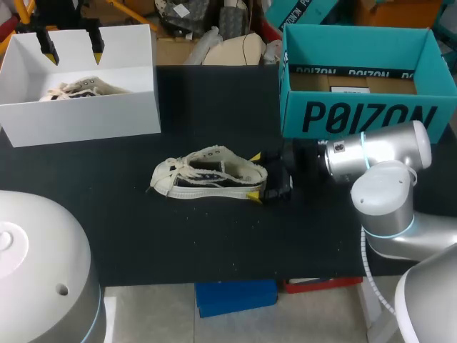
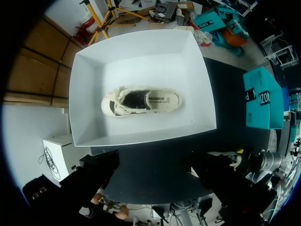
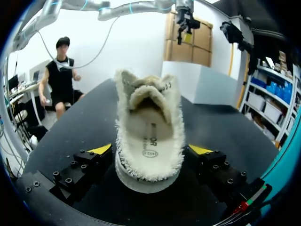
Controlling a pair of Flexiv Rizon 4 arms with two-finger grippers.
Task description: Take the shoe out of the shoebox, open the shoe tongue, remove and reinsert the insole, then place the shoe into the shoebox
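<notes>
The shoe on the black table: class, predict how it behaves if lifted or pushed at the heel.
The shoe probably flexes up top: its frayed canvas collar looks soft, while the rubber sole should stay stiff. Standing flat on its sole, it likely slides rather than tips. Its loose laces may drag.

Black-topped table (image 1: 214, 243) — matte, lightly speckled
</notes>
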